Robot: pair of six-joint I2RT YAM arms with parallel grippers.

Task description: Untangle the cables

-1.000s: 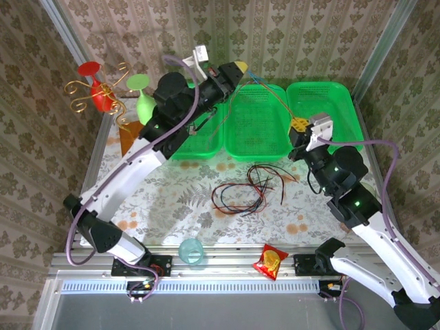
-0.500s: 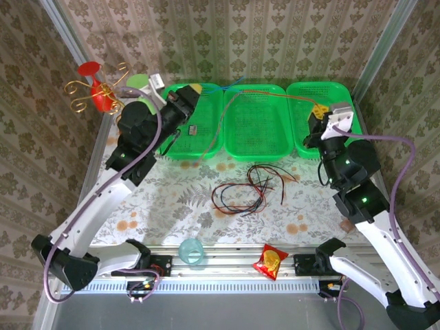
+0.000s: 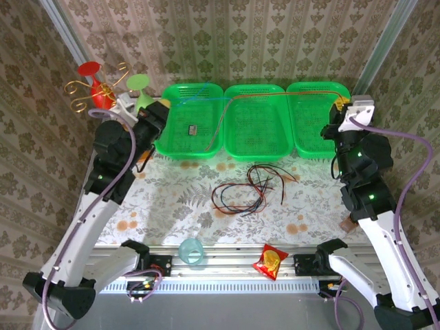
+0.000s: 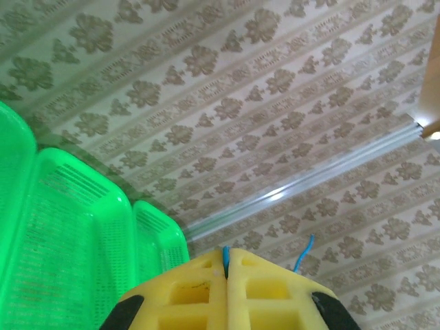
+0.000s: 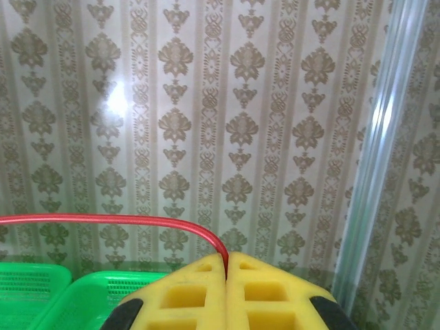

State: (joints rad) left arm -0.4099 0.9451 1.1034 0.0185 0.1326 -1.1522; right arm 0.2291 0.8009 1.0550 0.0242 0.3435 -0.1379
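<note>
Swung apart, left tool [image 4: 226,257] pinches thin blue cable [image 4: 303,251], right tool [image 5: 227,257] red cable [image 5: 103,220].

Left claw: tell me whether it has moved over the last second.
Yes. The left claw, shut on the blue cable, has swung left, from the middle green basket's far-left corner to the left basket's left edge.

Wht arms [image 3: 89,213], purple hoses [image 3: 395,130], yel. fingers [image 5: 206,271]
</note>
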